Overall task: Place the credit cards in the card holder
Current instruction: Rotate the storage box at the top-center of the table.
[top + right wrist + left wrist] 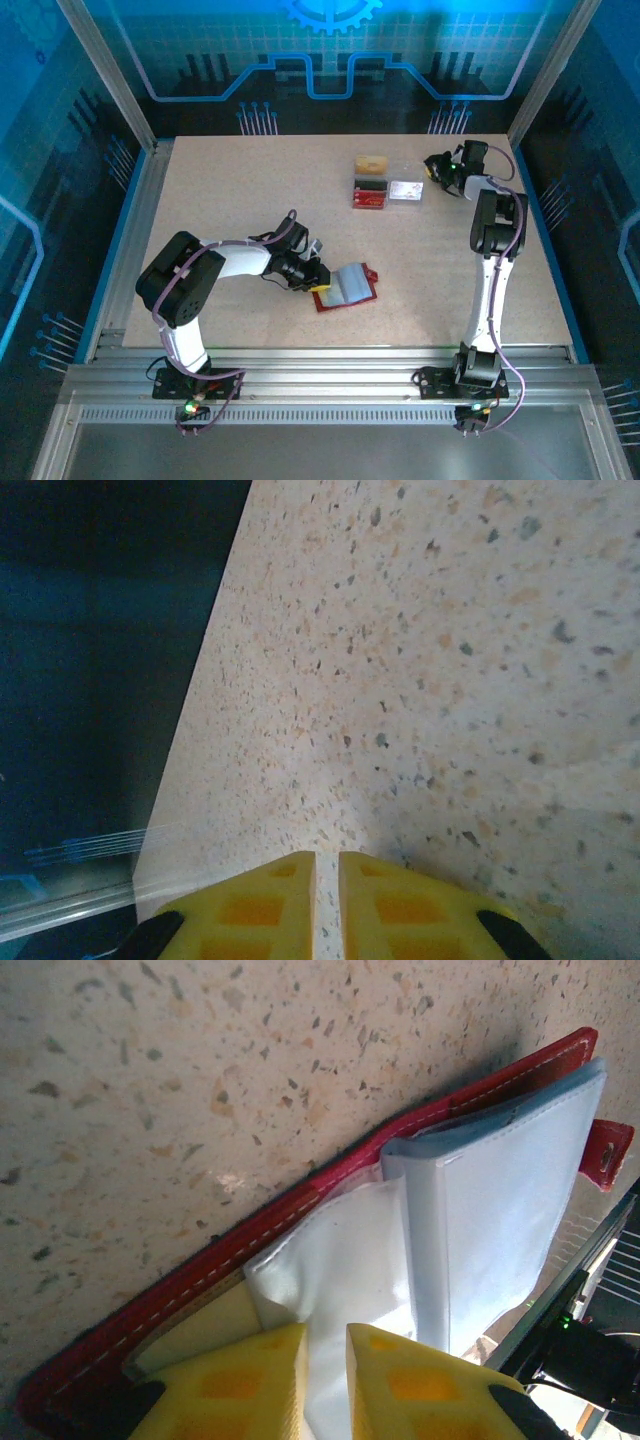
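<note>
Credit cards (pixel 406 189), thin plastic rectangles, lie well apart from the open dark red leather-like card holder (pixel 347 286), none visibly loaded. My left gripper (pixel 326 1345) pinches its pale sleeve (pixel 340 1250); my right gripper (pixel 327 865), slightly open, holds nothing.

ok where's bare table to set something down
Widest free patch: the back-left table, between the left rail and the clear box. Also open between the card holder and the right arm. Crowded at the box, where the right tool sits.
</note>
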Available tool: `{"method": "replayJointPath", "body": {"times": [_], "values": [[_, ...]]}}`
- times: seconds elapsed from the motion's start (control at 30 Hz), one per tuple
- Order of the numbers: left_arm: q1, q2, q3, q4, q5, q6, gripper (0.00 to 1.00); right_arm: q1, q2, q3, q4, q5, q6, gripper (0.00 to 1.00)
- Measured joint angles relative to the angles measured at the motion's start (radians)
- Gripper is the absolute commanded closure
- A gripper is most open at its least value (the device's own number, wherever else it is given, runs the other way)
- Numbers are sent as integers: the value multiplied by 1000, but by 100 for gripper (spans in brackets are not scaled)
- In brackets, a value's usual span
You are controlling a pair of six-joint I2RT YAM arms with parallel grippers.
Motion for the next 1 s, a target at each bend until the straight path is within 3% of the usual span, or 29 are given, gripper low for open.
{"method": "replayJointPath", "body": {"times": [0.17, 0.37, 0.8, 1.0], "values": [[0, 0, 0, 0, 0, 0, 82, 1, 36, 48, 6, -51, -1, 88], [0, 0, 0, 1, 0, 0, 82, 10, 17, -27, 89, -98, -16, 89], [-1, -3, -3, 3, 0, 0, 82, 34, -192, -443, 252, -183, -60, 89], [-3, -11, -11, 3, -1, 0, 81, 105, -302, -589, 245, -178, -69, 88]]}}
